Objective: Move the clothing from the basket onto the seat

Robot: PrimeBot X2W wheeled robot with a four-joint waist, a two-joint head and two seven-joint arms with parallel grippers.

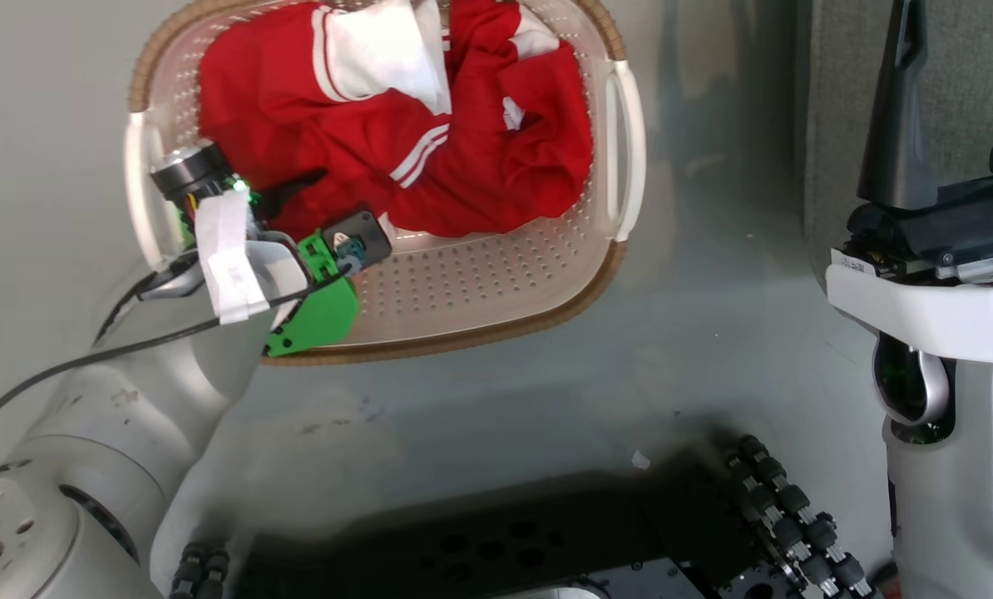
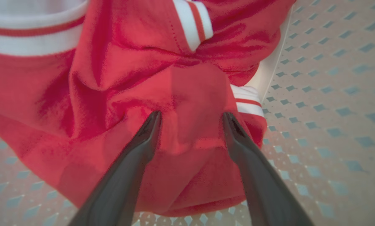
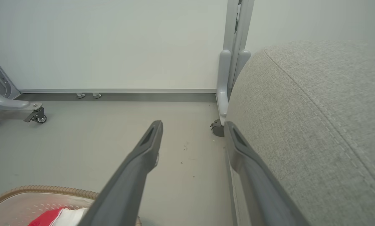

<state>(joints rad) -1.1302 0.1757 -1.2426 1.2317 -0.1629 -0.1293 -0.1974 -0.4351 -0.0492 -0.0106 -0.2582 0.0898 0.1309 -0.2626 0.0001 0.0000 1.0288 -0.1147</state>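
Observation:
The red clothing (image 1: 397, 125) with white collar and striped cuffs lies heaped in the far half of the cream basket (image 1: 480, 283), which stands on the floor. My left arm reaches into the basket's left end. In the left wrist view my left gripper (image 2: 190, 117) is open, its fingers just above the clothing (image 2: 118, 72), over the perforated basket bottom (image 2: 332, 94). My right gripper (image 1: 958, 83) is open and holds nothing, beside the grey seat (image 1: 833, 108). The right wrist view shows the right gripper (image 3: 193, 125) next to the seat (image 3: 316, 125), with the basket rim (image 3: 43, 190) at lower left.
Grey floor (image 1: 696, 333) separates the basket from the seat. My dark wheeled base (image 1: 505, 541) lies along the near edge. A pale wall panel on a grey post (image 3: 234, 47) and a castered frame foot (image 3: 36, 116) stand beyond the seat.

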